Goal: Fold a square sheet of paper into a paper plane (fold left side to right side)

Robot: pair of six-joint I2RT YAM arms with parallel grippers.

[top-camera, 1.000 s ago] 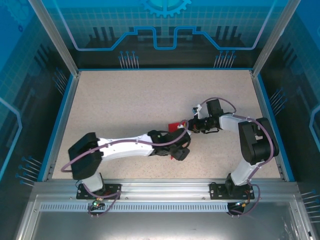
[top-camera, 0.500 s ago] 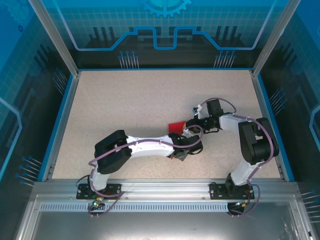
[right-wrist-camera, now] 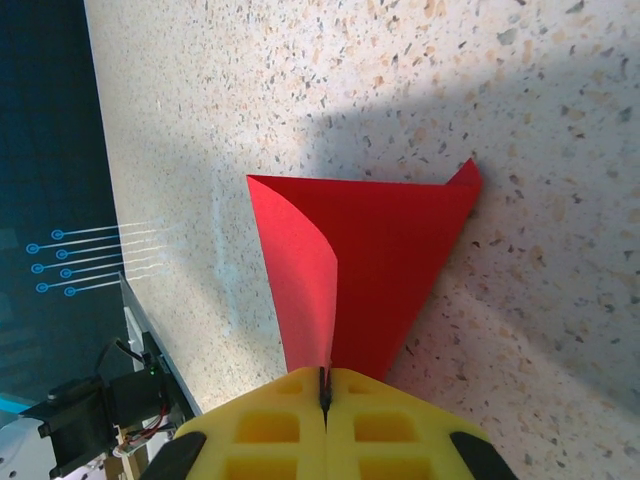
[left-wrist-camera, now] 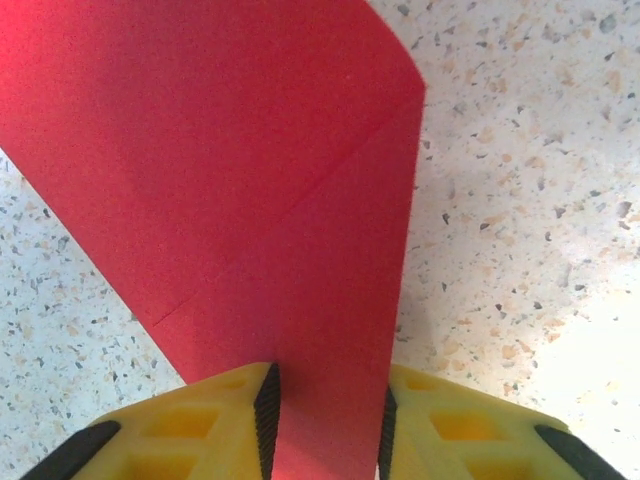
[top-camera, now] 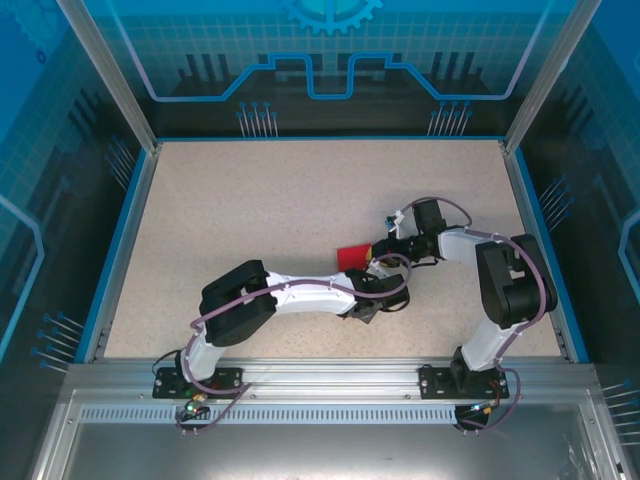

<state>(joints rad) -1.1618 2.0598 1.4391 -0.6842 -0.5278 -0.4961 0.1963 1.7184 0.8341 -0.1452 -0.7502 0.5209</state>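
The square sheet of paper (top-camera: 352, 255) is bright red and lies creased on the speckled table between the two arms. In the left wrist view the red paper (left-wrist-camera: 250, 170) shows a diagonal crease and a narrow strip running down between my yellow fingers (left-wrist-camera: 215, 425). My left gripper (left-wrist-camera: 325, 420) stands partly open astride that strip, its pads apart. In the right wrist view the paper (right-wrist-camera: 400, 250) is a triangle with one flap curled upward. My right gripper (right-wrist-camera: 325, 385) is shut on the lower edge of that flap. From above, the right gripper (top-camera: 380, 250) meets the paper's right side and the left gripper (top-camera: 366, 300) sits at its near side.
The speckled table (top-camera: 250, 210) is bounded by a blue rim (top-camera: 120, 240) and transparent enclosure walls. The metal mounting rail (top-camera: 320, 385) with both arm bases runs along the near edge. A dark wall with blue markings (right-wrist-camera: 50, 150) borders the table in the right wrist view.
My left arm's elbow has swung right and folded in, carrying the gripper right, and its jaws have narrowed. The right arm has held still on the paper.
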